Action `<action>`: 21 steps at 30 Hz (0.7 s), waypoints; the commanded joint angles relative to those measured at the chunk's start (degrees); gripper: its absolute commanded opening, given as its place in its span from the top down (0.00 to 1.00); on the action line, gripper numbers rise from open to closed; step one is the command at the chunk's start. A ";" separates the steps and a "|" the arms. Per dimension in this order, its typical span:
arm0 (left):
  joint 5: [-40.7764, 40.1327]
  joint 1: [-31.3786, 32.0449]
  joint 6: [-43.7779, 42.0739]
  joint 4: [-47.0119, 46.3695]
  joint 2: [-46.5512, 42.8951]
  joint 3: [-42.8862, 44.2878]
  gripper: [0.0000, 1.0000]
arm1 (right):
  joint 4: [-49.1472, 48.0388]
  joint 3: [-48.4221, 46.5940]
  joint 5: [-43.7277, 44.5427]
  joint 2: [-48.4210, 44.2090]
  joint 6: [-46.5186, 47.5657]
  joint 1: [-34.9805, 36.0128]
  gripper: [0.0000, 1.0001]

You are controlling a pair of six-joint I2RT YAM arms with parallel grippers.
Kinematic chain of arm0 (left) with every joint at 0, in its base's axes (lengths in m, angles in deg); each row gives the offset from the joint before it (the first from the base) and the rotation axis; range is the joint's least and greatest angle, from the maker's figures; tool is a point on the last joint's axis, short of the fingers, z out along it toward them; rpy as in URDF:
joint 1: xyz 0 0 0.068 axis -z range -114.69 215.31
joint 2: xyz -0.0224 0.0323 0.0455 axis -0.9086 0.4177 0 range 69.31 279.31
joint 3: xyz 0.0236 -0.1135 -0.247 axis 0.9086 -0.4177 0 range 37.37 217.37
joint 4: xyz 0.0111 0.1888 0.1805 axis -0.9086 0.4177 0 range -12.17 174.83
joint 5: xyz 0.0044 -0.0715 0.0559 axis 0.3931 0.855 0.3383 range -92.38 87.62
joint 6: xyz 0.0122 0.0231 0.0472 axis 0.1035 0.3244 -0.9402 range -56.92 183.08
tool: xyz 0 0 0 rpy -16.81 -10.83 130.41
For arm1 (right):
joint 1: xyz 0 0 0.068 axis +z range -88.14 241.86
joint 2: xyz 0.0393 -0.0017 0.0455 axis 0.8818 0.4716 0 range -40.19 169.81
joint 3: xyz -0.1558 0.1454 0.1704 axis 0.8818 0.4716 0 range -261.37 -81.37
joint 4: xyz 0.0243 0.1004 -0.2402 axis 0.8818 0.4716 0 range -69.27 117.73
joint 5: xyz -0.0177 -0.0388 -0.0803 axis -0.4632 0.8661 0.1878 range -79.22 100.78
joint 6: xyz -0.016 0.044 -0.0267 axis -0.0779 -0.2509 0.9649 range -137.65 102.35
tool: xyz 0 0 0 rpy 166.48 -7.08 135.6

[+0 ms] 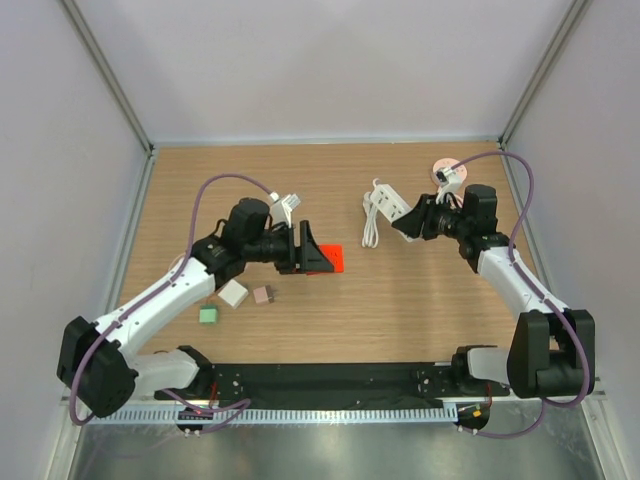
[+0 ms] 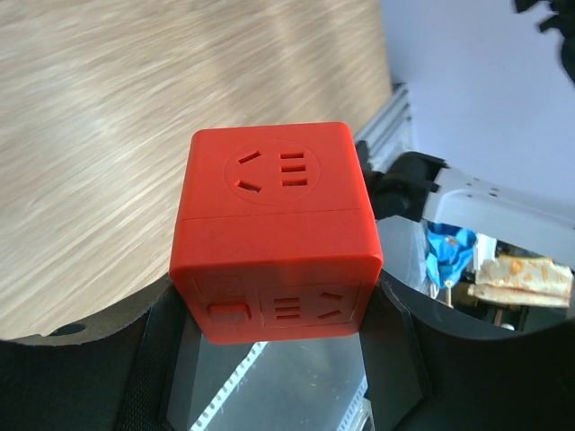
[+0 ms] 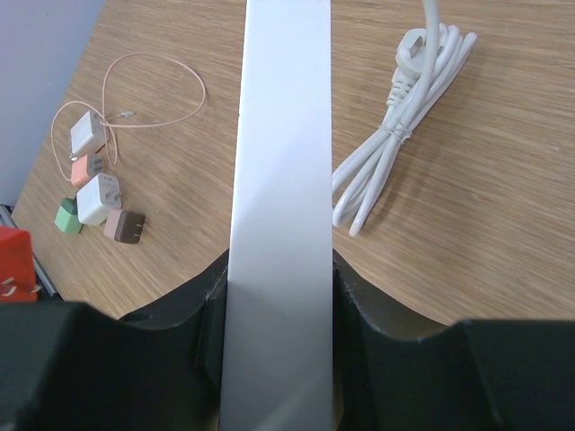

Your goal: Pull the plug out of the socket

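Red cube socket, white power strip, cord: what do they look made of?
Red cube socket: likely moulded plastic, satin; even colour, rounded edges, a seam line across its face.
White power strip: probably smooth plastic, slightly glossy; a soft sheen runs along it.
Cord: looks like flexible rubbery or PVC sheathing, white; it lies in soft tied loops.

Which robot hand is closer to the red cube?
Left. The left gripper is clamped on the red cube, holding it. The right gripper is far off across the table, gripping the white power strip.
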 commanded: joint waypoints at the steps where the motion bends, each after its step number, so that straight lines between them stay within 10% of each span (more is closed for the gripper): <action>1: -5.99 -0.37 -0.03 7.54 -0.59 2.88 1.00 | -6.74 -1.34 -1.72 -0.53 -0.12 -0.35 0.99; 21: -18.48 -8.98 -6.36 16.62 8.55 -3.88 1.00 | -6.74 -1.51 -2.25 0.52 -0.03 -0.71 0.99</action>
